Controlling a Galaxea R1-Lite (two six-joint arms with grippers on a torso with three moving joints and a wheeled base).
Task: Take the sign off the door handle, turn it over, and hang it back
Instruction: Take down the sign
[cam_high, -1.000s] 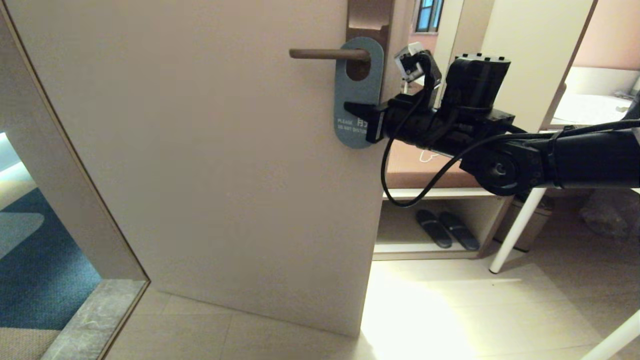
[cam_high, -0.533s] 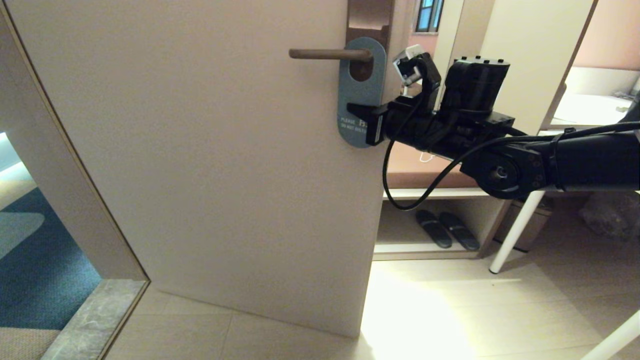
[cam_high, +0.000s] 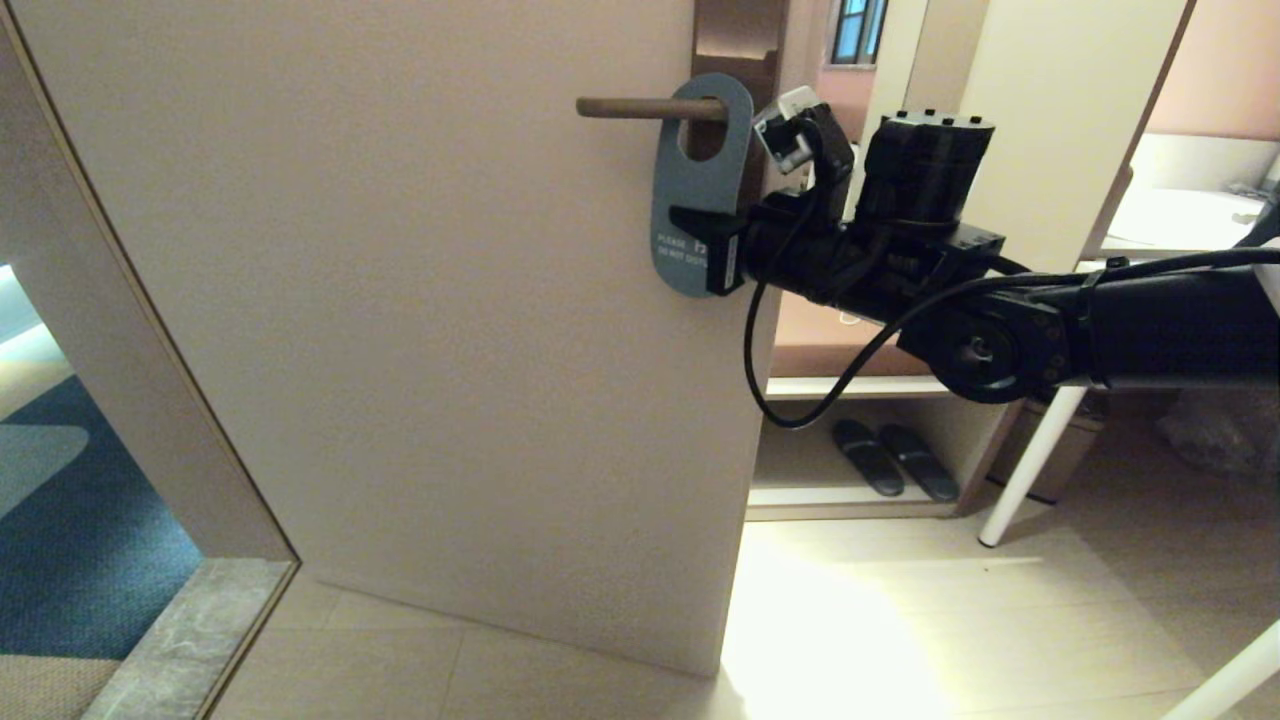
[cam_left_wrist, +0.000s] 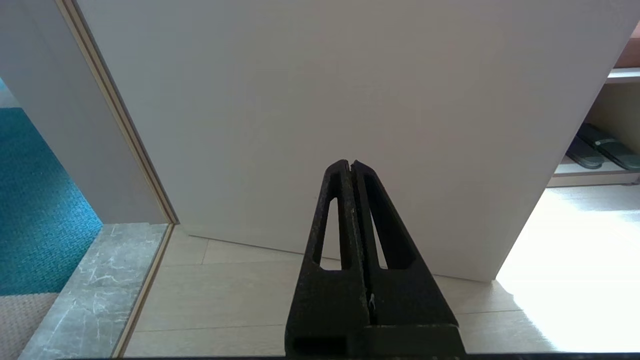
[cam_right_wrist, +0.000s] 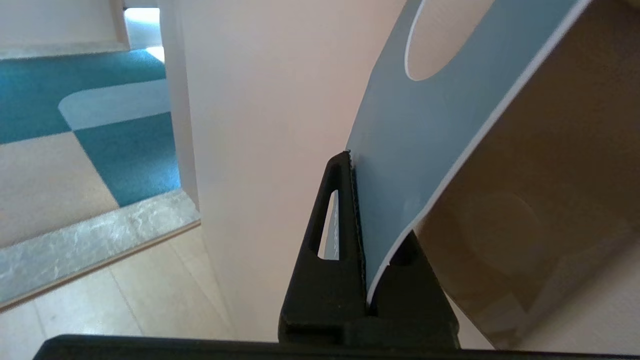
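Right pincer (cam_high: 700, 235) clamped tight on blue sign (cam_high: 690, 190), "PLEASE DO NOT DISTURB" partly legible.

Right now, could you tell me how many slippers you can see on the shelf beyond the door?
2: one dark slipper and a second slipper lie side by side on the low shelf past the door's edge. Others may be hidden behind the door.

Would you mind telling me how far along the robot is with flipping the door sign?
Done: the right tool has clamped the sign at its lower part, blue side outward. In hand: the sign hangs tilted, its hole around the door handle, so it is not off yet. Left: slide it off, turn it over and rehang it. The left tool is shut, low before the door.
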